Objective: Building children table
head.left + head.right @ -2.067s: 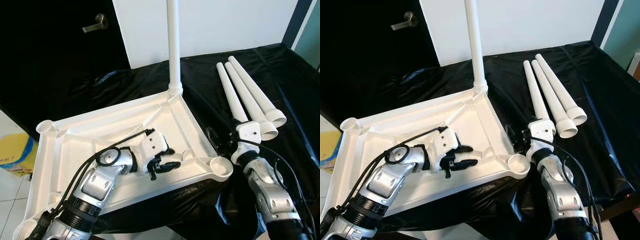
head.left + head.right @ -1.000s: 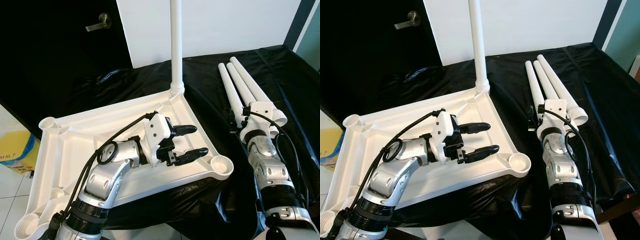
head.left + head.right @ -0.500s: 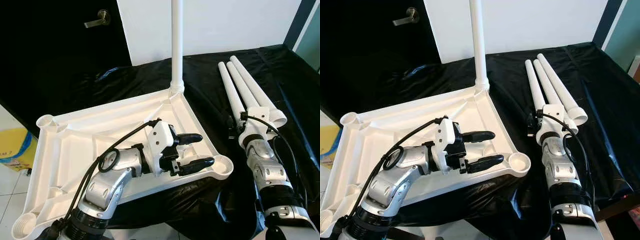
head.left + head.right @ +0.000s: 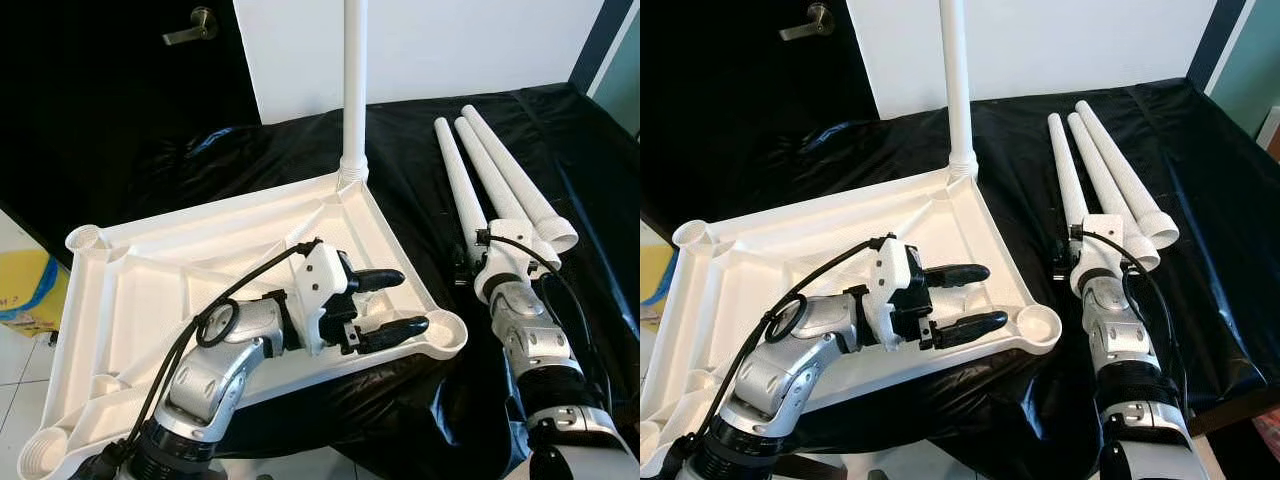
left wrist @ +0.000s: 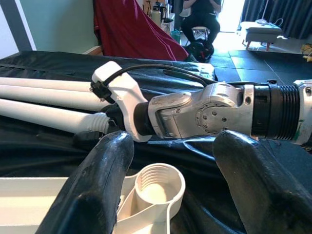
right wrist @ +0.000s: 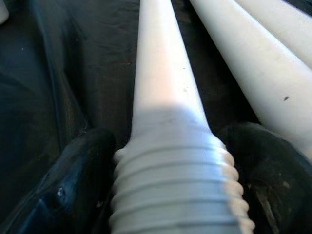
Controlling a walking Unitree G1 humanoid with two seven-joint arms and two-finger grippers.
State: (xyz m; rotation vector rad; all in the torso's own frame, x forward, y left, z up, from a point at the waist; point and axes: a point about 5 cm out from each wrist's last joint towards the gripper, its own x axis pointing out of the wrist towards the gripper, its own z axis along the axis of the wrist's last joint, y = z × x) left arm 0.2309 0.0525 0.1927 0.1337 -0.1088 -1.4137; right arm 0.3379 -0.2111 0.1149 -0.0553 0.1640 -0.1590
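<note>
I see the white moulded plastic table top (image 4: 190,262) lying upside down across the left and centre of the frame, ribbed inside, with a round threaded socket (image 4: 443,333) at its near right corner. One smooth white leg (image 4: 353,80) stands upright, seated in the far corner socket at upper centre.

My left gripper (image 4: 392,302) hovers over the tray's right end beside the near socket, its two glossy black fingers (image 4: 378,279) spread apart and holding nothing. In the left wrist view the fingers frame that threaded socket (image 5: 159,185).

Three loose tapered legs (image 4: 500,175) lie side by side on crinkled black plastic sheeting (image 4: 560,130) at upper right, wide threaded ends toward me. My right gripper (image 6: 170,161) sits at the threaded end of the leftmost leg (image 4: 1066,175); the right wrist view shows its black fingers (image 6: 73,185) flanking the ridged thread on either side. I cannot tell whether they are pressing on it.
</note>
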